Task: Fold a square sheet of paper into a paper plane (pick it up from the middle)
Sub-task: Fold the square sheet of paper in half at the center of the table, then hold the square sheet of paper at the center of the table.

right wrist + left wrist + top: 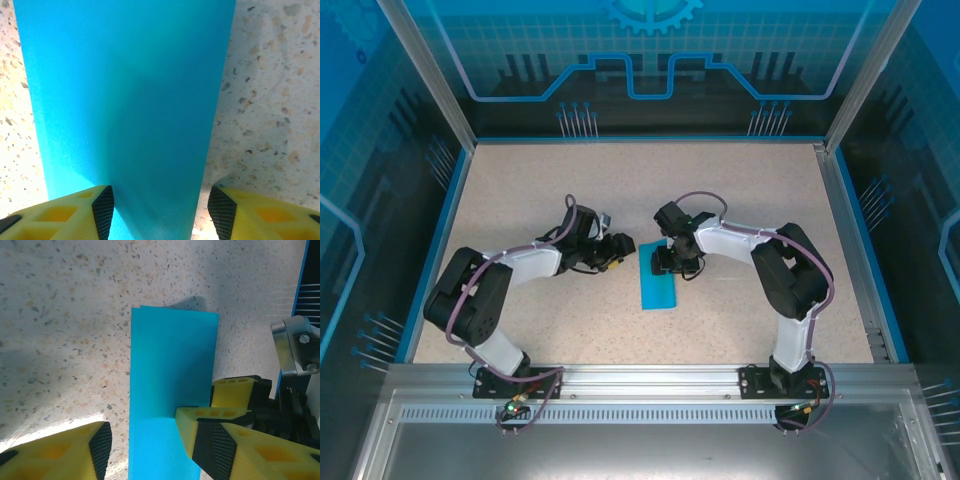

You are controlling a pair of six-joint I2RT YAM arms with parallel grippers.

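Note:
The teal-blue sheet of paper (658,280) lies flat on the speckled table as a long narrow rectangle with square corners and no pointed end. My left gripper (622,250) reaches in from the left at its far end. In the left wrist view the left gripper (144,437) is open and straddles the paper (170,370); its right finger (192,432) is just beyond the paper's right edge. My right gripper (670,264) stands over the same far end. In the right wrist view the right gripper (160,207) is open, with the paper (125,90) running between its fingers.
A yellow finger (235,387) and metal part (295,347) of the right arm sit close beside my left gripper. A blue rim (860,240) and metal frame posts border the table (550,180). Bare speckled surface lies on all sides of the paper.

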